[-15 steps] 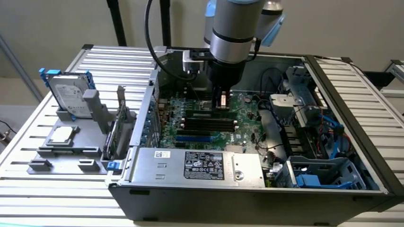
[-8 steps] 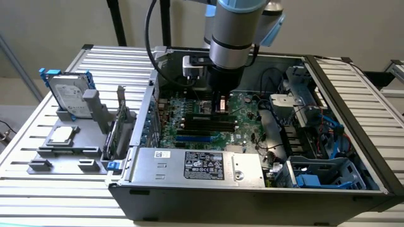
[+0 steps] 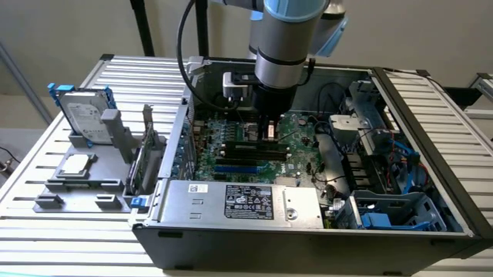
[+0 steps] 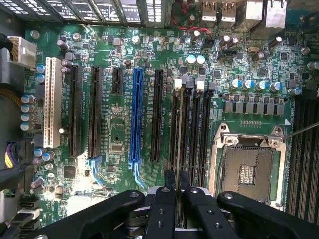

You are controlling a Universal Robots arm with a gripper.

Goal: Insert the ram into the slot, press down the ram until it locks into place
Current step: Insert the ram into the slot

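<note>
My gripper (image 4: 177, 177) hangs over the green motherboard (image 4: 114, 134) inside the open computer case (image 3: 308, 242). Its two black fingers (image 4: 167, 209) are shut on the ram (image 4: 178, 149), which is seen edge-on as a thin grey strip. The strip runs along the four parallel black slots (image 4: 192, 134) and lies over the one nearest the black expansion sockets. Whether it touches that slot I cannot tell. In the exterior view the gripper (image 3: 269, 134) stands just above the slots (image 3: 254, 151), with the arm upright over it.
A blue socket (image 4: 135, 114) and the open processor socket (image 4: 247, 169) flank the slots. The power supply (image 3: 239, 202) lies at the case's front. Drive cages (image 3: 385, 213) stand on the exterior view's right. A hard drive (image 3: 81, 118) sits on a grey stand outside the case.
</note>
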